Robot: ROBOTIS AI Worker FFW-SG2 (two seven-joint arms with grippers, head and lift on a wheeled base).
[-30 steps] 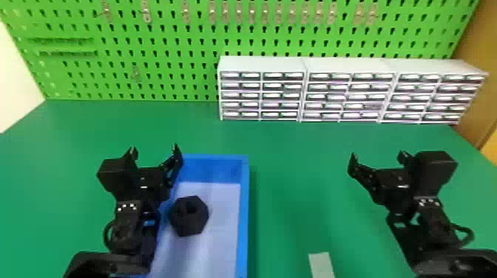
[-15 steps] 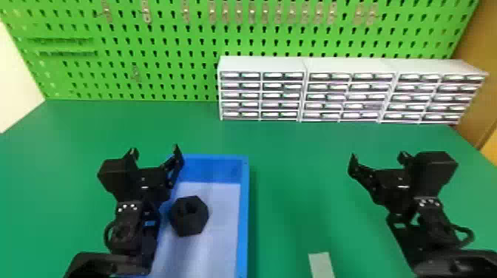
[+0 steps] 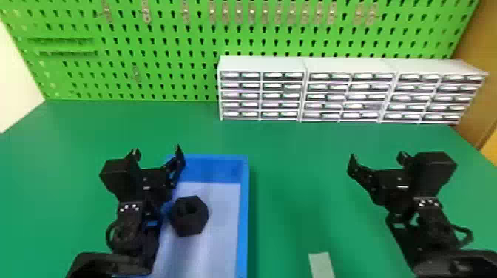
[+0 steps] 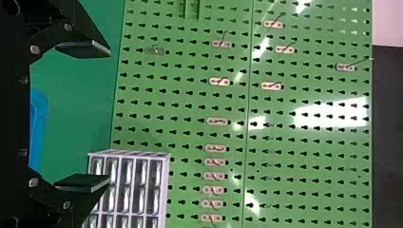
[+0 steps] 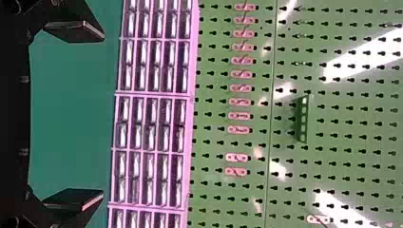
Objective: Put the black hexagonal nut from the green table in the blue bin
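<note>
Head view: 1 black hexagonal nut (image 3: 189,221) inside the blue bin (image 3: 243,221)

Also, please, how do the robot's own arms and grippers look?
The left arm and right arm are black, each with small white dots and a cable-like loop. The left gripper and right gripper are black too, with two flat fingers each.

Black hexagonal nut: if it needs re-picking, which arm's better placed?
Left, I'd say: the left gripper hangs open by the blue bin, nearer the nut; the right gripper is well right of the bin. The nut already lies inside.
</note>
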